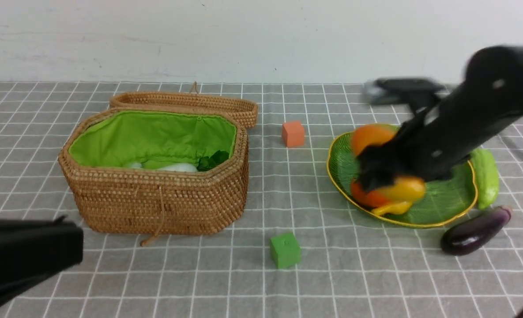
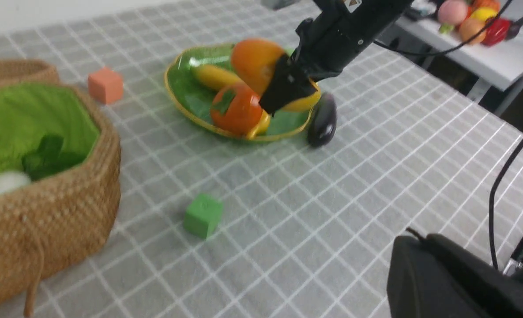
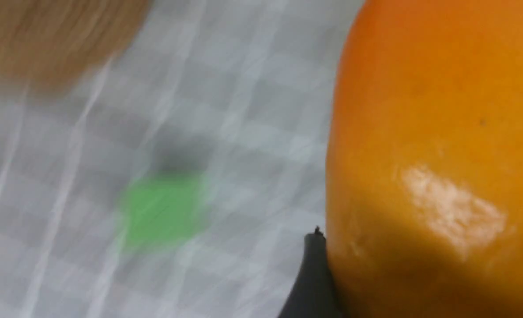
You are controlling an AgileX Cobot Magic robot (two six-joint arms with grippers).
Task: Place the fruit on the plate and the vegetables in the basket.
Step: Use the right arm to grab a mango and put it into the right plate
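My right gripper (image 1: 378, 170) hangs over the green plate (image 1: 442, 203), shut on the orange-yellow mango (image 1: 404, 187), which tilts above the other fruit. In the right wrist view the mango (image 3: 433, 154) fills the right part of the frame, with one of the fingers (image 3: 314, 274) against its side. The persimmon (image 1: 365, 196) and banana (image 1: 391, 207) lie on the plate. The bumpy cucumber (image 1: 486, 176) and purple eggplant (image 1: 475, 232) lie on the cloth beside the plate. The white radish (image 1: 177, 168) rests inside the open basket (image 1: 155, 207). My left gripper (image 2: 413, 240) is shut and empty, raised at the front left.
An orange cube (image 1: 293, 134) sits between basket and plate, and a green cube (image 1: 284, 250) lies nearer the front. The basket's lid (image 1: 190, 104) lies open behind it. A side table with more toy food (image 2: 468, 17) stands off to the right.
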